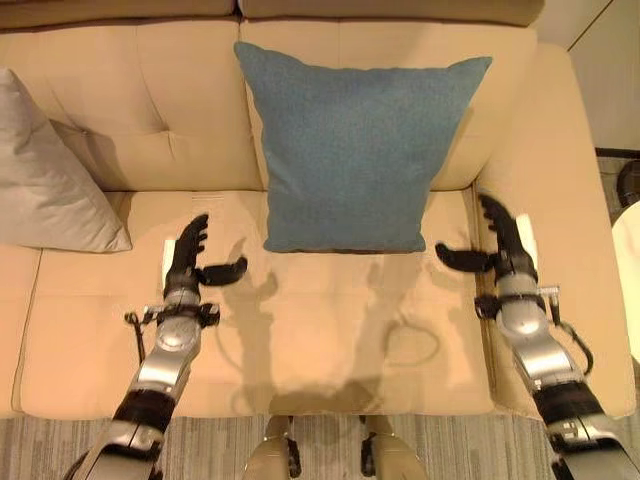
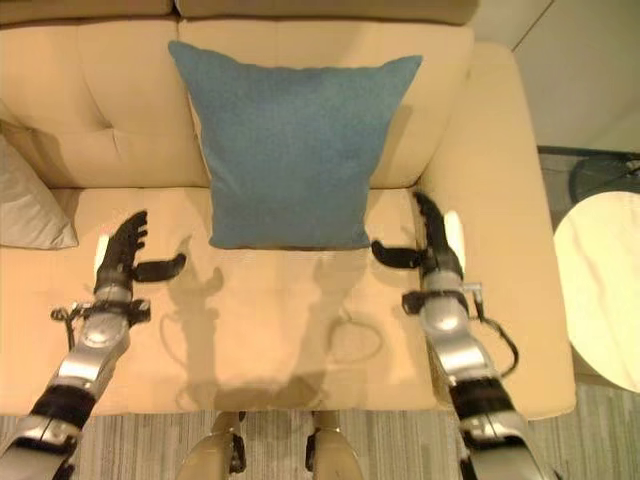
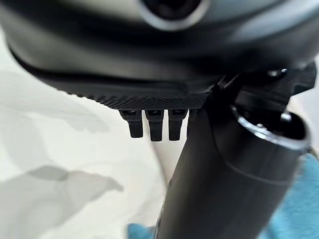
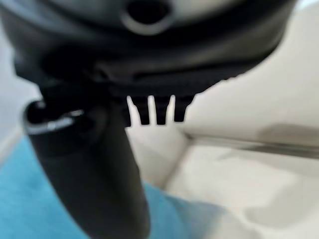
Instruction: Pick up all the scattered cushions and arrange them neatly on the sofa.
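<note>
- Two hands are hovering over the sofa seat (image 1: pixel 330 340) nearest to us: we are seeing the left hand (image 1: pixel 190 262) at the left of the seat and the right hand (image 1: pixel 503 250) at the right, well apart from each other.
- We are reading the left hand as spread, its fingers (image 3: pixel 155 125) running straight and its thumb standing out sideways toward the middle; it is holding nothing.
- We are reading the right hand likewise as spread, its fingers (image 4: pixel 160 110) lying straight in a row and its thumb pointing inward toward the blue cushion (image 1: pixel 355 150); nothing is lying in its grasp.
- Between the two hands, and just beyond them, we are finding the blue cushion standing upright on the seat, leaning against the backrest (image 1: pixel 150 100). Its lower edge is resting on the seat, and both hands are staying apart from it, one near each lower corner.
- Farther to the left, we are noting a grey cushion (image 1: pixel 45 175) leaning tilted against the backrest, its lower corner reaching onto the seat.
- At the right edge, beyond the sofa arm (image 1: pixel 570 200), we are glimpsing a pale round table (image 2: pixel 600 290) standing on the floor.
</note>
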Controlling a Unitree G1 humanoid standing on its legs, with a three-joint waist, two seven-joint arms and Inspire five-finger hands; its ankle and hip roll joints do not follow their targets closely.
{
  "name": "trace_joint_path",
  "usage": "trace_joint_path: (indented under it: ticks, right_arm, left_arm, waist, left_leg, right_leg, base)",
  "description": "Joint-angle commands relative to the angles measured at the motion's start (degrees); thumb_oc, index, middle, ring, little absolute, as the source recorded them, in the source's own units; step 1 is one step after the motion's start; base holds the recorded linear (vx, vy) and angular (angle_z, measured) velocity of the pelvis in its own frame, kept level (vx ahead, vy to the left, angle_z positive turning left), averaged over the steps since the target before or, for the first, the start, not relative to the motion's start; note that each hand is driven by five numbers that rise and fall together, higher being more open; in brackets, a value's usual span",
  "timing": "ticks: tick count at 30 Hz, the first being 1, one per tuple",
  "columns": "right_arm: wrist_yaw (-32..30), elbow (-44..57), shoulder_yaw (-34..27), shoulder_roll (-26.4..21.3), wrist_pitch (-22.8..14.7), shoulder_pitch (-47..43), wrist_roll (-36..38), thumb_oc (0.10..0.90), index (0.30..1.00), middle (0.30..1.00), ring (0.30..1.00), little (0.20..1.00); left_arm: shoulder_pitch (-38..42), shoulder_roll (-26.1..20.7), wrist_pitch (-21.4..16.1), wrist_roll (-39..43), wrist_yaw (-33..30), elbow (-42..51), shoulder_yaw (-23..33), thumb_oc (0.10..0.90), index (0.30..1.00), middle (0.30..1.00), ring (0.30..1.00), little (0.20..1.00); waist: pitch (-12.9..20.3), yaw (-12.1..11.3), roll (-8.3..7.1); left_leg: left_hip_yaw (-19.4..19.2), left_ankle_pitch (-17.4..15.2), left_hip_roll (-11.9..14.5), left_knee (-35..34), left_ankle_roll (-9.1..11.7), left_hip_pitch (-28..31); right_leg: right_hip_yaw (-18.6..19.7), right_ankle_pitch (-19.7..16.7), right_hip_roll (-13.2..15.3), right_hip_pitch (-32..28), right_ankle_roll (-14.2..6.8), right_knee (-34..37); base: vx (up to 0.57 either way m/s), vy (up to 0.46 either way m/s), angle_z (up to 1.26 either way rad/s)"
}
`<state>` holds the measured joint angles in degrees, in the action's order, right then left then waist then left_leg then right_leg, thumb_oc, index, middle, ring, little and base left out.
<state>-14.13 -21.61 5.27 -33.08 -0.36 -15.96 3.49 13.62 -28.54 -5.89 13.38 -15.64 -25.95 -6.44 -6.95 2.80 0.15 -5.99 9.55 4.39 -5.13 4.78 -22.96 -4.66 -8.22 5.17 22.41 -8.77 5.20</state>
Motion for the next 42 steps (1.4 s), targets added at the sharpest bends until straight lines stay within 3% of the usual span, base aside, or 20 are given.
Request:
trace_joint_path:
  ticks: [1,4,6,8,15,22,26,30,31,34,36,42]
  right_arm:
    - [3.4,3.6,-3.6,-0.5,-4.3,4.7,-0.4,0.8,0.9,0.9,0.9,0.9]
    - [5.2,3.1,-4.3,1.8,-4.4,9.6,-1.2,0.8,0.9,0.9,0.9,0.9]
    - [7.2,0.7,-4.6,4.3,-4.0,16.1,-4.4,0.8,0.9,0.9,0.9,0.9]
    - [8.2,-1.9,-4.2,6.1,-3.9,18.1,-4.5,0.8,0.9,0.9,0.9,0.9]
    - [9.9,-11.2,-0.2,8.1,-4.7,21.2,-7.6,0.8,0.9,0.9,0.9,0.9]
    - [8.5,-20.4,2.0,8.6,-4.6,20.3,-8.9,0.8,0.9,0.9,0.9,0.9]
    - [7.9,-26.7,3.5,8.5,-4.3,18.2,-9.2,0.8,0.9,0.9,0.9,0.9]
    - [8.1,-29.3,4.1,8.8,-3.8,17.6,-10.0,0.8,0.9,0.9,0.9,0.9]
    - [8.3,-31.3,4.4,9.1,-3.5,17.0,-10.1,0.8,0.9,0.9,0.9,0.9]
    - [8.1,-34.4,4.7,9.9,-3.0,15.9,-10.4,0.8,0.9,0.9,0.9,0.9]
    - [7.9,-37.0,5.3,10.6,-2.4,14.8,-11.0,0.8,0.9,0.9,0.9,0.9]
    - [6.7,-43.4,7.0,13.4,-0.4,12.3,-13.3,0.8,0.9,0.9,0.9,0.9]
  left_arm:
    - [-3.1,-3.2,-3.5,-2.0,3.5,2.5,3.0,0.8,0.9,0.9,0.9,0.9]
    - [-9.5,-1.2,-2.7,-1.9,5.5,2.5,5.1,0.8,0.9,0.9,0.9,0.9]
    - [-17.7,2.2,-1.3,-2.4,8.1,-0.1,7.2,0.8,0.9,0.9,0.9,0.9]
    - [-19.8,2.7,-0.4,-4.7,8.7,-3.4,6.7,0.8,0.9,0.9,0.9,0.9]
    - [-21.6,5.3,1.9,-14.1,8.9,-23.4,4.0,0.8,0.9,0.9,0.9,0.9]
    - [-18.4,6.9,1.9,-15.0,8.4,-32.5,2.1,0.8,0.9,0.9,0.9,0.9]
    - [-15.8,7.5,1.6,-15.9,9.1,-33.4,0.0,0.8,0.9,0.9,0.9,0.9]
    - [-15.8,8.2,1.7,-16.0,9.7,-34.1,-0.4,0.8,0.9,0.9,0.9,0.9]
    - [-15.4,8.6,1.6,-15.9,9.7,-34.1,-0.9,0.8,0.9,0.9,0.9,0.9]
    - [-14.3,9.3,1.6,-16.3,10.0,-34.0,-2.5,0.8,0.9,0.9,0.9,0.9]
    - [-13.6,9.5,1.5,-16.6,9.7,-34.5,-3.1,0.8,0.9,0.9,0.9,0.9]
    - [-12.4,10.0,2.0,-17.2,8.7,-39.4,-2.9,0.8,0.9,0.9,0.9,0.9]
  waist:
    - [8.7,-0.1,-3.31]
    - [8.0,0.0,-3.09]
    - [7.5,-0.1,-2.92]
    - [7.2,-0.1,-2.83]
    - [6.3,0.1,-2.64]
    - [5.0,0.2,-2.22]
    - [3.8,0.7,-4.29]
    - [4.5,1.3,-4.37]
    - [4.6,1.7,-4.05]
    - [4.8,3.0,-3.19]
    - [4.4,3.1,-3.6]
    - [2.5,1.4,-5.77]
  left_leg:
    - [-1.3,-4.5,1.3,0.1,3.6,3.7]
    - [-1.8,-4.9,1.6,0.1,3.5,7.1]
    - [-2.3,-5.7,2.2,0.1,3.1,12.2]
    - [-2.5,-6.0,2.6,0.1,2.9,14.5]
    - [-3.0,-6.4,4.1,0.1,2.5,20.9]
    - [-2.0,-2.5,5.8,0.1,4.2,19.0]
    - [0.9,-11.1,2.9,13.3,1.9,17.8]
    - [2.4,-14.3,1.6,17.5,1.6,20.1]
    - [4.4,-14.9,0.5,19.5,1.6,22.0]
    - [3.9,-18.5,-1.0,13.8,0.5,25.8]
    - [4.0,-20.9,-2.5,12.0,-0.7,25.9]
    - [3.1,-20.4,-5.7,11.3,-2.6,23.9]
  right_leg:
    - [-2.1,1.4,2.6,-1.5,-3.2,-0.2]
    - [-2.4,2.2,2.4,-4.7,-2.9,-0.2]
    - [-2.7,3.4,2.0,-9.8,-2.5,-0.2]
    - [-2.6,3.9,1.8,-12.2,-2.3,-0.2]
    - [-1.8,6.5,-0.1,-19.1,-0.8,-1.0]
    - [-3.3,8.7,-1.8,-20.2,0.8,-1.2]
    - [-3.8,6.5,0.6,-18.0,1.3,-1.9]
    - [-3.4,4.6,1.1,-16.9,1.0,-1.4]
    - [-2.8,3.2,1.0,-15.8,0.8,-1.6]
    - [-2.1,1.3,1.0,-13.1,-0.1,-2.2]
    - [-1.4,-0.2,2.0,-11.1,-1.0,-2.3]
    - [-3.4,-3.5,4.3,-7.4,-3.9,-1.4]
  base:
    - [0.09,0.006,-0.04]
    - [0.1,0.006,-0.05]
    - [0.11,-0.011,-0.12]
    - [0.03,-0.013,-0.01]
    - [0.0,-0.068,-0.01]
    - [-0.13,-0.084,0.16]
    - [-0.24,-0.007,0.27]
    - [-0.15,0.087,0.1]
    - [-0.13,0.142,-0.01]
    - [-0.16,0.221,-0.02]
    - [-0.19,0.217,0.05]
    - [-0.22,0.181,-0.2]
